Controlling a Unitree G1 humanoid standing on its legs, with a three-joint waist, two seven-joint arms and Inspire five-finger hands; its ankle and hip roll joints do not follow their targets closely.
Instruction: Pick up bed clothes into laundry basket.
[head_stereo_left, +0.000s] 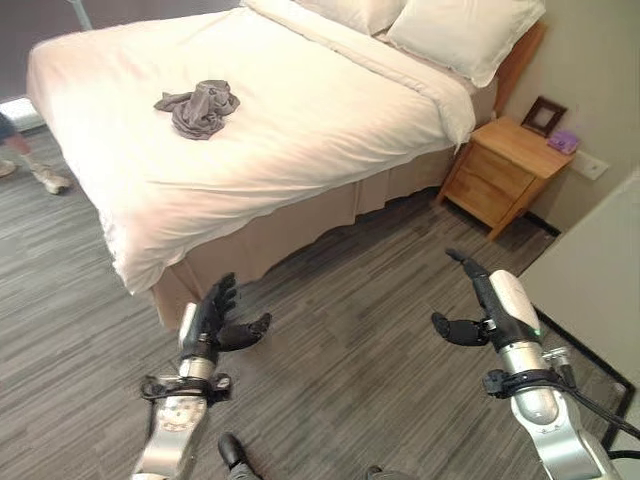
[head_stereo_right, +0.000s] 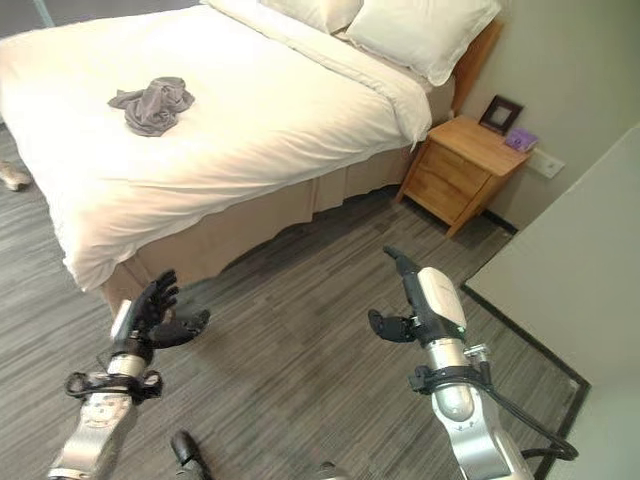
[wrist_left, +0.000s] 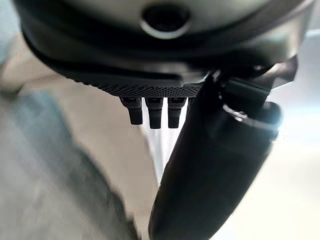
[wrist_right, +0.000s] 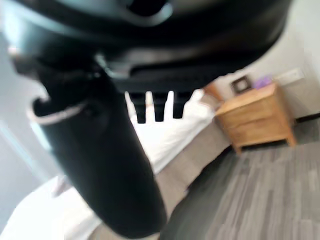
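Clothes (head_stereo_left: 199, 107) lie on bed (head_stereo_left: 300, 130); nightstand (head_stereo_left: 503, 170) right of it.

The left hand (head_stereo_left: 212, 322) is hanging in the lower left of the head view, palm turned inward, its fingers (head_stereo_left: 224, 294) spreading loosely upward and its thumb (head_stereo_left: 253, 329) sticking out toward the frame's centre, holding nothing. The right hand (head_stereo_left: 487, 305) is hovering in the lower right, fingers (head_stereo_left: 465, 263) reaching straight up and to the left, thumb (head_stereo_left: 452, 329) jutting toward the centre, also empty. Both silver forearms are rising from the bottom edge.
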